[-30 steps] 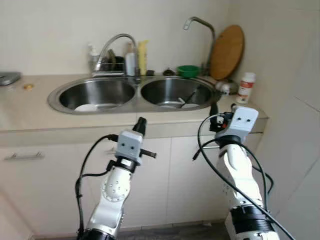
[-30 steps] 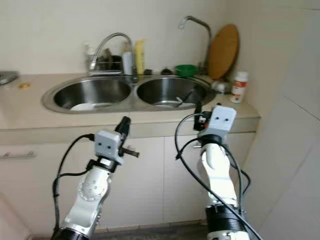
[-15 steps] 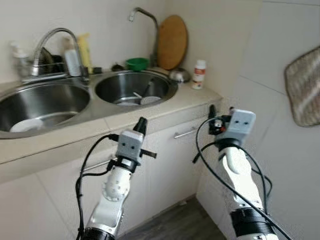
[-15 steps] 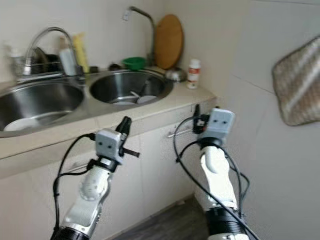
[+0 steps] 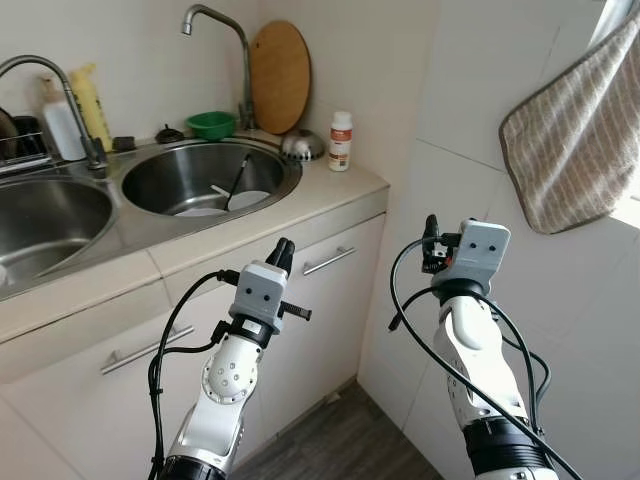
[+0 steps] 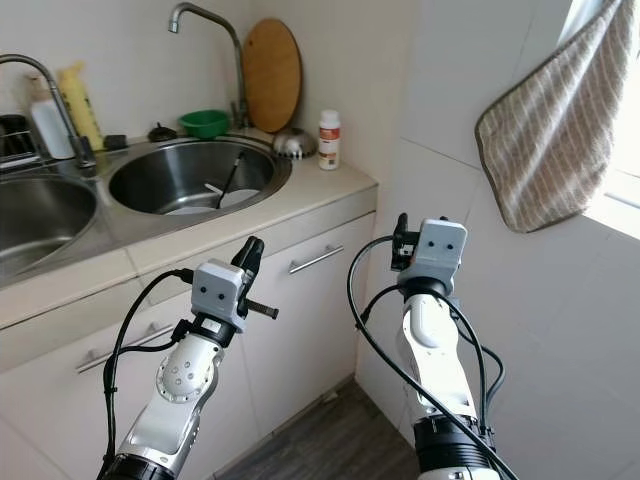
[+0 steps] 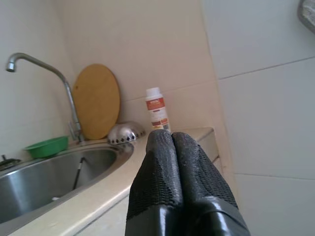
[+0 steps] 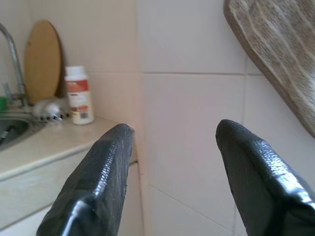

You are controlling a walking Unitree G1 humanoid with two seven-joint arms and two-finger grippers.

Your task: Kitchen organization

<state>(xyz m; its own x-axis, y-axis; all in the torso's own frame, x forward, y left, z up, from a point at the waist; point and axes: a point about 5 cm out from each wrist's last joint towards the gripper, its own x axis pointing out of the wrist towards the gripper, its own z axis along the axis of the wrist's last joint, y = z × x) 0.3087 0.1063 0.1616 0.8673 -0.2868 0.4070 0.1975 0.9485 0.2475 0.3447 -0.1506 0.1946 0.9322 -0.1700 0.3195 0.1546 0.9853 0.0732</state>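
Our left end effector [image 5: 283,252] is pinched shut on nothing and our right end effector [image 8: 172,162] gapes wide, both mid-frame, off the surface [image 5: 330,190]. Turning toward the upper-right towel [image 5: 565,140], we risk clipping the wall or losing the white bottle [image 5: 341,141] at upper centre.

**Partly seen or unreadable items**

- Left sink basin [image 5: 40,215]: cut off by the picture's edge.
- Striped towel [image 5: 570,135]: upper part runs off the picture; its hanger is out of sight.
- White bottle [image 5: 341,140]: label print too small to read.
- Right basin [image 5: 205,178]: dishes and a utensil inside, kinds unclear.
- Small dark items beside the green bowl [image 5: 211,124]: too small to identify.
- Both arms: bases cropped at the bottom edge.
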